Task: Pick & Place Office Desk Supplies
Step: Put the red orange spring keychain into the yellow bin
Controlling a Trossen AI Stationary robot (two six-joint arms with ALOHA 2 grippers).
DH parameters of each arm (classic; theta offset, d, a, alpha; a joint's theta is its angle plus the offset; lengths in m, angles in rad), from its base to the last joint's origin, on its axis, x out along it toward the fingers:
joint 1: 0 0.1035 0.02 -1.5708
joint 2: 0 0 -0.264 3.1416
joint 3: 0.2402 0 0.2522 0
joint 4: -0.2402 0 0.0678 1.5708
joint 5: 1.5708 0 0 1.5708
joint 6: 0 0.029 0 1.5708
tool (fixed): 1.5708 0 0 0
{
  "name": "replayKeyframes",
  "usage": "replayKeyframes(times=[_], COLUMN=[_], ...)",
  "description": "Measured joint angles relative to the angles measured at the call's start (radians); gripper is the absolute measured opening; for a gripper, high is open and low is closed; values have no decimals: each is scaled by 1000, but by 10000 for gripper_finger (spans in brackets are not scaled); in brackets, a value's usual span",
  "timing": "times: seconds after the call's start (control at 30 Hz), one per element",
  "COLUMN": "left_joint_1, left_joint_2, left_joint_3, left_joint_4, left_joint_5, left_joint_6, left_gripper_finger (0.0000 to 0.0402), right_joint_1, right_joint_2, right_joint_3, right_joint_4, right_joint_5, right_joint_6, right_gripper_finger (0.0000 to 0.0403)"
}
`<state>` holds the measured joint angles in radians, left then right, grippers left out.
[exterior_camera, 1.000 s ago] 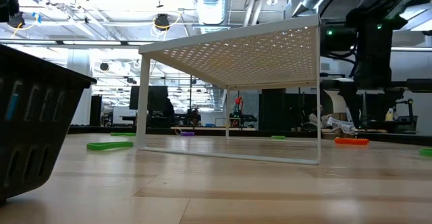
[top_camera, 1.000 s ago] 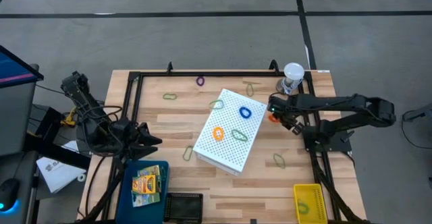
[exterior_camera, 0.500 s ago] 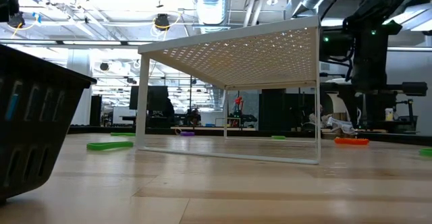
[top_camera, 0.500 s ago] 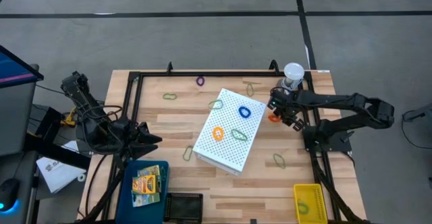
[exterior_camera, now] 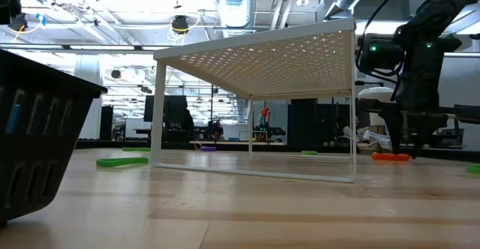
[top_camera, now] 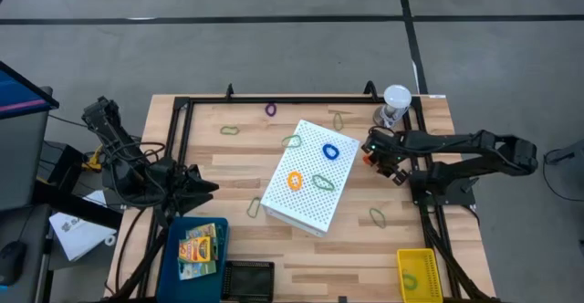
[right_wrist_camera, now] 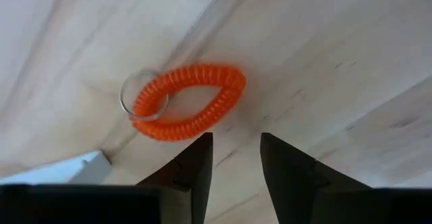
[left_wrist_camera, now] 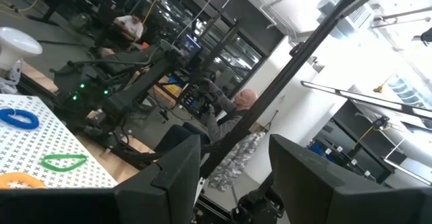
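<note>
Right wrist view: right gripper poised above orange coil loop, fingers parted, nothing held, loop flat on table. Left gripper parked at left edge, apparently open. Crayon boxes binned; most loops unplaced. White perforated box close beside; open table elsewhere.

no legible text, labels or signs
</note>
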<state>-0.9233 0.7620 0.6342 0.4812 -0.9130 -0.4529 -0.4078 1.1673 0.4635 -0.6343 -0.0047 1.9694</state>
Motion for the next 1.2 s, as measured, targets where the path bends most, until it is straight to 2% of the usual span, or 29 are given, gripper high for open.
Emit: replayKeyframes(times=[0.4, 0.77, 1.2], left_joint_1=[0, 0, 0], left_joint_2=[0, 0, 0], left_joint_3=[0, 0, 0], left_joint_4=[0, -1, -1], left_joint_5=[-16, -30, -30], left_joint_6=[-23, -23, -23], left_gripper_finger=[172, 172, 172], right_joint_1=[6, 20, 19], right_joint_2=[-105, -109, -83], right_joint_3=[-94, -97, -105], right_joint_4=[86, 103, 100], right_joint_5=[51, 107, 82], right_joint_6=[176, 267, 316], right_gripper_finger=[121, 120, 119])
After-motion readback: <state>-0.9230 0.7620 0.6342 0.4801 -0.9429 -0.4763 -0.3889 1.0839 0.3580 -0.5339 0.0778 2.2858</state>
